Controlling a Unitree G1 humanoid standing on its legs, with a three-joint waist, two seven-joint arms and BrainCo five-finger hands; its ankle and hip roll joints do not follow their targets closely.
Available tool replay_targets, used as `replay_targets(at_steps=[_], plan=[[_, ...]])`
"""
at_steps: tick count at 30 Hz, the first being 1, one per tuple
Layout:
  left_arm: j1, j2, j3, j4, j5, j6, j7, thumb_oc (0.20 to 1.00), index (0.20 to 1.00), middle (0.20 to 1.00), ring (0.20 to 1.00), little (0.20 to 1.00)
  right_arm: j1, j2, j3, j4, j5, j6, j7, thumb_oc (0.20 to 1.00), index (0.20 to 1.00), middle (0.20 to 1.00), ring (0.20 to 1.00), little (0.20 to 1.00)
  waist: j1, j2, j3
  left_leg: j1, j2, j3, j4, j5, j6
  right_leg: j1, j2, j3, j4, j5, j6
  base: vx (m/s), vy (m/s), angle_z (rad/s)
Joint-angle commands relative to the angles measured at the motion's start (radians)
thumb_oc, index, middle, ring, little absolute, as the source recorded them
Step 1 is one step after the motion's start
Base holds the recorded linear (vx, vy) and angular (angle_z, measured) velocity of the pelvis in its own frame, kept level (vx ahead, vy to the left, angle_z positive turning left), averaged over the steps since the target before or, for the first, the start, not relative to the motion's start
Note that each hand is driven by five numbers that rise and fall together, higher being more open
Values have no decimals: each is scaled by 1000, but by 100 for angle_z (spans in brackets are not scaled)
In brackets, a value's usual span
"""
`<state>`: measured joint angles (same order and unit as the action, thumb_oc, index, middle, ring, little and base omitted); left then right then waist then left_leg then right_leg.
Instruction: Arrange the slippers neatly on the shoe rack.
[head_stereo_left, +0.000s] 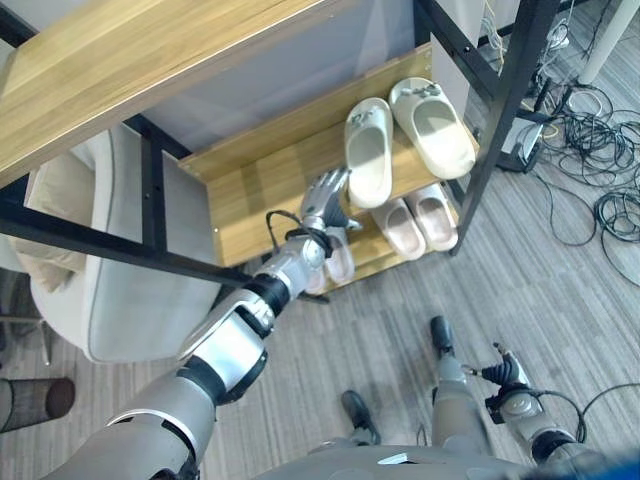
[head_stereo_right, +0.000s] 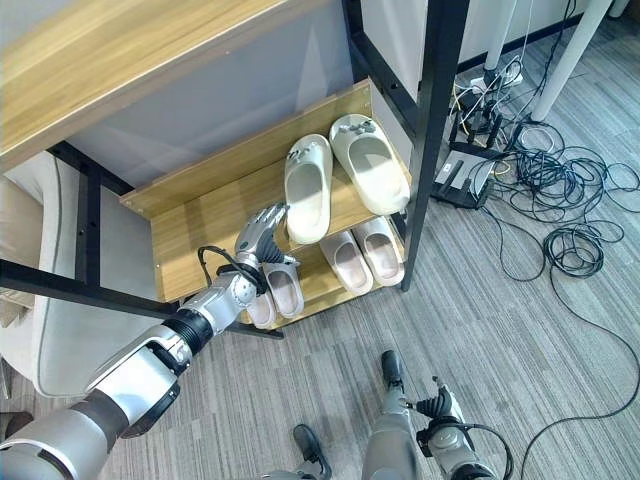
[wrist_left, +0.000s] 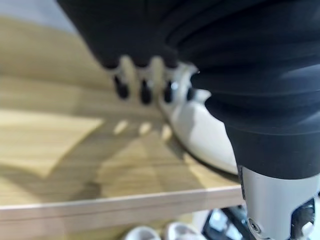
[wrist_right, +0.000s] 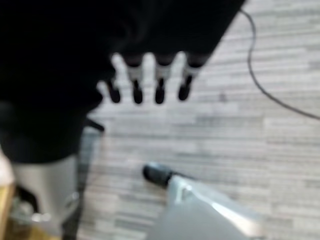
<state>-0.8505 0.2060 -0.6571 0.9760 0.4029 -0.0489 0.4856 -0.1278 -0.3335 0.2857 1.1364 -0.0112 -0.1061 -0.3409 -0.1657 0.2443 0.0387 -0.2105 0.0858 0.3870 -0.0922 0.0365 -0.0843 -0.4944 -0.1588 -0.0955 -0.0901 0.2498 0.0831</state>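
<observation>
Heel of cream slipper (head_stereo_right: 307, 187) partly behind left hand (head_stereo_right: 259, 236) on shelf (head_stereo_right: 205, 215).

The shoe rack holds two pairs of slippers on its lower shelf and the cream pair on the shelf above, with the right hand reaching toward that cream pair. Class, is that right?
Wrong hand: the left eye view shows the left hand reaching toward the cream pair; the rest stands.

Grey wood-grain plank flooring (head_stereo_right: 560, 330) runs beneath a black metal frame (head_stereo_right: 440, 120) carrying light wooden boards (head_stereo_left: 130, 60), with a pale grey upholstered chair (head_stereo_left: 120, 290) on the left, a tangle of black cables (head_stereo_right: 560, 200) on the right and a white furniture leg (head_stereo_left: 612, 35).
</observation>
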Motion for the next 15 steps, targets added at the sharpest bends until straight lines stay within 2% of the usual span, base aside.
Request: replay_targets(at_steps=[1, 5, 8, 15], plan=[[-88, -21, 69, 89, -27, -7, 0, 1000, 1000, 1000, 1000, 1000, -48, -16, 29, 31, 36, -11, -19, 1000, 1000, 1000, 1000, 1000, -27, 6, 30, -49, 94, -81, 5, 73, -60, 62, -40, -10, 30, -90, 85, 0, 0, 0], [-88, -44, 71, 89, -49, -11, 2, 1000, 1000, 1000, 1000, 1000, -51, -12, 31, 34, 42, -9, -16, 1000, 1000, 1000, 1000, 1000, -29, 8, 29, -46, 94, -82, 5, 73, -60, 65, -39, -7, 31, -93, 83, 0, 0, 0], [-96, -93, 78, 77, -113, -27, -8, 1000, 1000, 1000, 1000, 1000, -50, -14, 38, 32, 48, -7, -10, 1000, 1000, 1000, 1000, 1000, -34, 12, 26, -42, 93, -81, 5, 72, -59, 69, -39, -4, 30, -95, 82, 0, 0, 0], [-79, -131, 79, 29, -197, -51, -26, 1000, 1000, 1000, 1000, 1000, -59, -15, 40, 34, 58, -1, -7, 1000, 1000, 1000, 1000, 1000, -36, 17, 26, -34, 91, -83, 5, 72, -58, 73, -39, -3, 35, -97, 80, 0, 0, 0]])
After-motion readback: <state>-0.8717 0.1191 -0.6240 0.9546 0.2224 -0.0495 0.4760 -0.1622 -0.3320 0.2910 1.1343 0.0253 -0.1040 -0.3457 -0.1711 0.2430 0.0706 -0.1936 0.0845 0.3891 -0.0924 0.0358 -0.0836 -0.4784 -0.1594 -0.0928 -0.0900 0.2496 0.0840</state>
